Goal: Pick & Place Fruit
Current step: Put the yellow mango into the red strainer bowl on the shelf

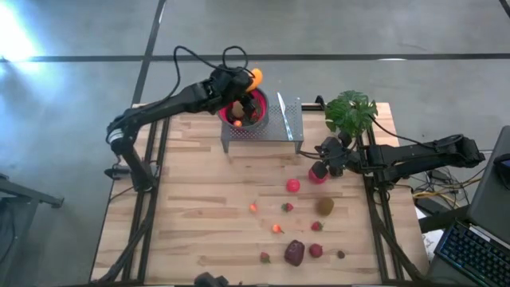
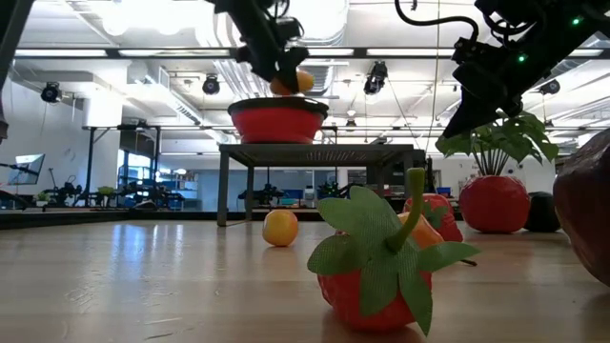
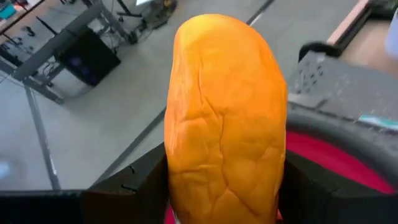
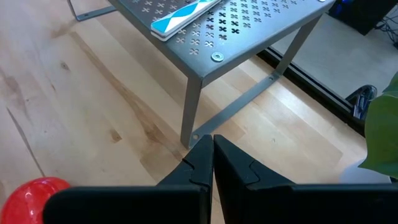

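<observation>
- Left end effector [image 1: 249, 83] is at the far edge of the tabletop [image 1: 191, 207], above the red-lined bowl [image 1: 256, 112] that sits on the perforated metal stand [image 1: 279, 127].
- It is clamped on the elongated orange fruit [image 3: 224, 118]; the left wrist view shows a dark finger pressed against each side of it.
- Long axis of the orange fruit runs out along the fingers, past the tips. In the high view the fruit sits at the bowl's far rim, not yet clearly over the centre.
- Low view: the orange fruit [image 2: 291, 83] hangs just above the bowl's rim [image 2: 277, 107], apart from it as far as I can tell; the angle is poor.
- One small orange-red fruit [image 1: 237, 123] already lies in the bowl.
- Judgement: the release turns on this one relation. The bowl's hollow lies below the fruit and slightly toward the near side, so the fruit's whole length should clear the rim before the fingers part.
- Right end effector [image 4: 211, 163] has its fingers together, holding nothing, hovering near the right edge beside the stand's leg.
- Remaining fruit, including the round red one [image 1: 293, 186], the kiwi [image 1: 325, 206] and the maroon one [image 1: 295, 253], is scattered toward the near right corner, nearer the right arm.
</observation>
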